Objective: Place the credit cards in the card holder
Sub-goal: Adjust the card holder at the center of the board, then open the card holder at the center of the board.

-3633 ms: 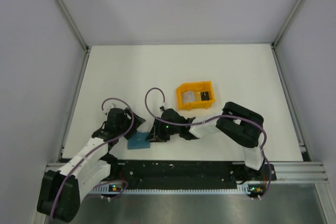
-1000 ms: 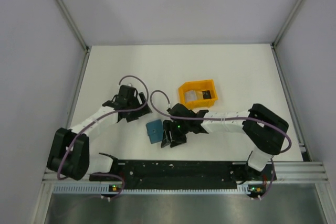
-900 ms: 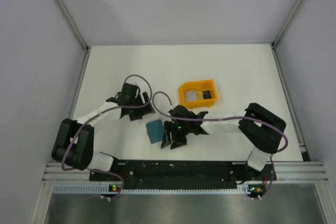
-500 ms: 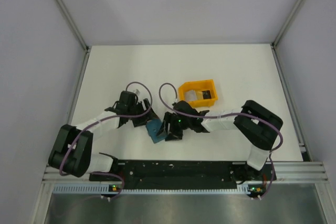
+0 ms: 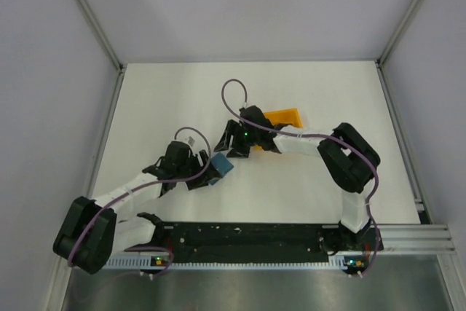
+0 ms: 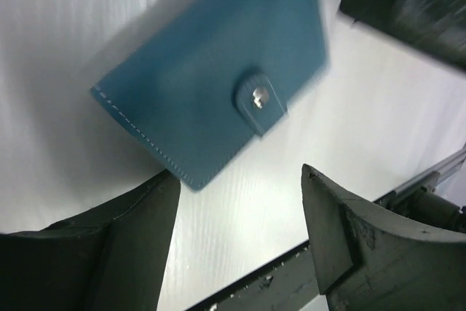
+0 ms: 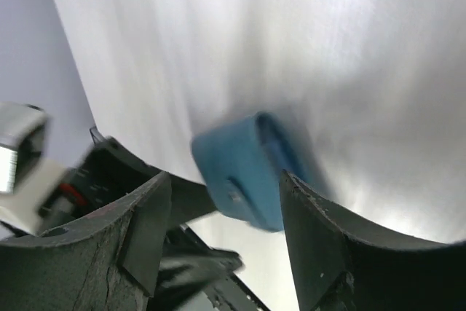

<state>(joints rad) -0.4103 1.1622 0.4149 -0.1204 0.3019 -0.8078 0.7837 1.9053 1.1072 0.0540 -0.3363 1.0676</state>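
The teal-blue card holder (image 5: 220,165) lies on the white table, its snap tab facing up in the left wrist view (image 6: 211,100). My left gripper (image 5: 201,174) is open and empty, with the holder's near corner just ahead of its left finger (image 6: 239,174). My right gripper (image 5: 228,145) is open and empty just beyond the holder, which shows blurred past its fingers (image 7: 244,169); the gripper (image 7: 224,176) does not touch it. The credit cards are hidden behind the right arm.
The orange tray (image 5: 285,116) stands behind the right arm, mostly covered by it. The left gripper's dark body shows in the right wrist view (image 7: 109,172). The black rail (image 5: 255,237) runs along the table's near edge.
My right gripper has pulled back from the holder toward the orange tray. My left gripper has moved nearer and rightward to the holder. The holder has shifted a little up and right.
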